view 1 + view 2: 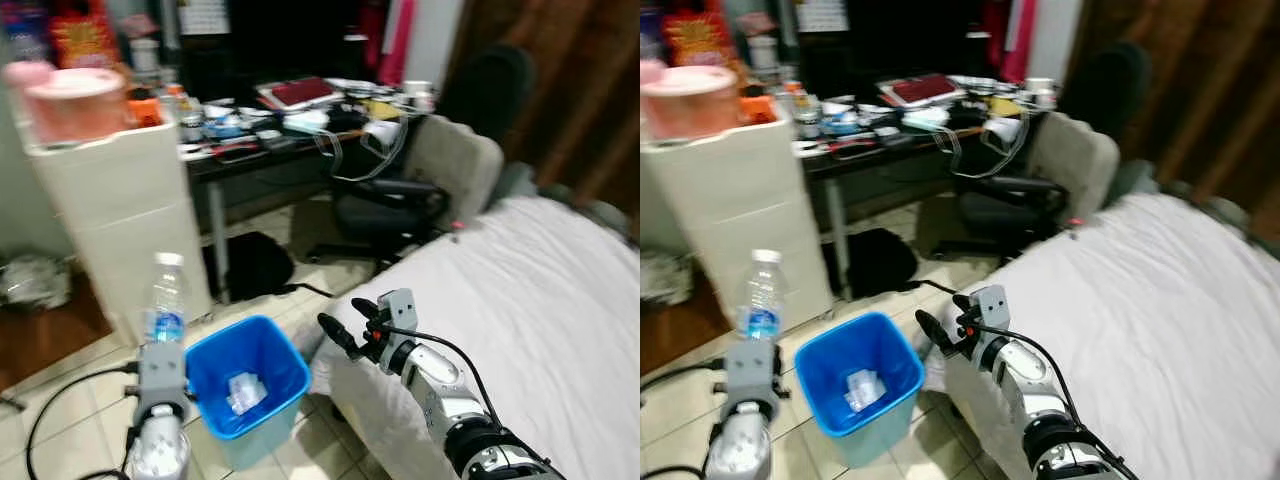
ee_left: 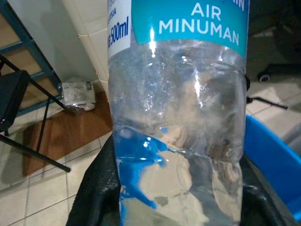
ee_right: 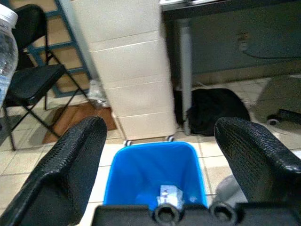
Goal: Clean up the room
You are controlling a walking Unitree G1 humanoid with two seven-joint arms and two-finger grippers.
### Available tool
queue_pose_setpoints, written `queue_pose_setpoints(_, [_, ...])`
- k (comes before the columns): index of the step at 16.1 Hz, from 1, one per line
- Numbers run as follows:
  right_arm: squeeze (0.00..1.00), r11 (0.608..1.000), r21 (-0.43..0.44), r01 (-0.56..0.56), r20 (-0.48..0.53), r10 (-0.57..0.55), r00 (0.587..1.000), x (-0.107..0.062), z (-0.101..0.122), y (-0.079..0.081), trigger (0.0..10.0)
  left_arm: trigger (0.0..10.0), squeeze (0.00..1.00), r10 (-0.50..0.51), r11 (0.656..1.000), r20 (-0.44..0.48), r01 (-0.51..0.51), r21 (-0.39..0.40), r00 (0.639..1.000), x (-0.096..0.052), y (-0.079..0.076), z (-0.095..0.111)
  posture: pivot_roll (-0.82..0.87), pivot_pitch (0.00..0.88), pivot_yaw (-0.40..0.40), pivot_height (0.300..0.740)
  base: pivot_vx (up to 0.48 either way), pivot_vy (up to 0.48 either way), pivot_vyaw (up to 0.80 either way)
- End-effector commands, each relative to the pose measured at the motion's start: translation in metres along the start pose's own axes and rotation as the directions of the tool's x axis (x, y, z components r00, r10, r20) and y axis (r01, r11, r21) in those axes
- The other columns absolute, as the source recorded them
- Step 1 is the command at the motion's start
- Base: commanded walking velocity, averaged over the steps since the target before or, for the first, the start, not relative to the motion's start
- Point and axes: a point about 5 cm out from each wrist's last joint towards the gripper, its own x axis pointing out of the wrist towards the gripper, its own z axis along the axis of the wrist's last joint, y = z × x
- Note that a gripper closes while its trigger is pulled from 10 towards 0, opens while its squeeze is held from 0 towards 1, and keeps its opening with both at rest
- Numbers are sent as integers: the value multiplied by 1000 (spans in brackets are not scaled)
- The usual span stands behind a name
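Bottle (image 1: 166, 298) upright in left gripper (image 1: 160, 372) jaws, seemingly clamped | beside blue bin (image 1: 250, 385) | right gripper (image 1: 352, 325) jaws apart

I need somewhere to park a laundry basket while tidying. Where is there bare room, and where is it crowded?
The white bed is the widest bare patch, to the right of the right gripper. Some tiled floor shows between the blue bin and the bed. The desk is crowded with clutter, and the white drawer unit carries a pink container.

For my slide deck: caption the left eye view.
Left hand holds a water bottle upright beside the blue bin; right hand open nearby.
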Motion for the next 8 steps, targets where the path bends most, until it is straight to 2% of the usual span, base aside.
queue_pose_setpoints(1, [0, 1000, 11, 22, -6, -22, 1000, -4, -3, -3, 10000, 10000, 0, -19, 999, 97, 15, 36, 995, 2, -3, 20, 276, 0, -71, 740, 0, 0, 419])
queue_pose_setpoints(3, [0, 1000, 15, 25, -7, -24, 1000, -4, -6, -2, 10000, 10000, 0, -18, 999, 103, 14, 40, 995, 5, -4, 24, 274, 0, -69, 740, 0, 0, 413])
queue_pose_setpoints(7, [0, 1000, 18, 23, -10, -23, 1000, -2, -5, -1, 10000, 10000, 0, -2, 1000, 119, 0, 24, 993, 5, -4, 28, 269, 0, -74, 740, 0, -478, 414])
queue_pose_setpoints(8, [0, 1000, 20, 24, -11, -24, 1000, -2, -4, -1, 10000, 10000, 0, -3, 1000, 127, 0, 28, 992, 4, -6, 30, 268, 0, -79, 740, 0, -480, 0])
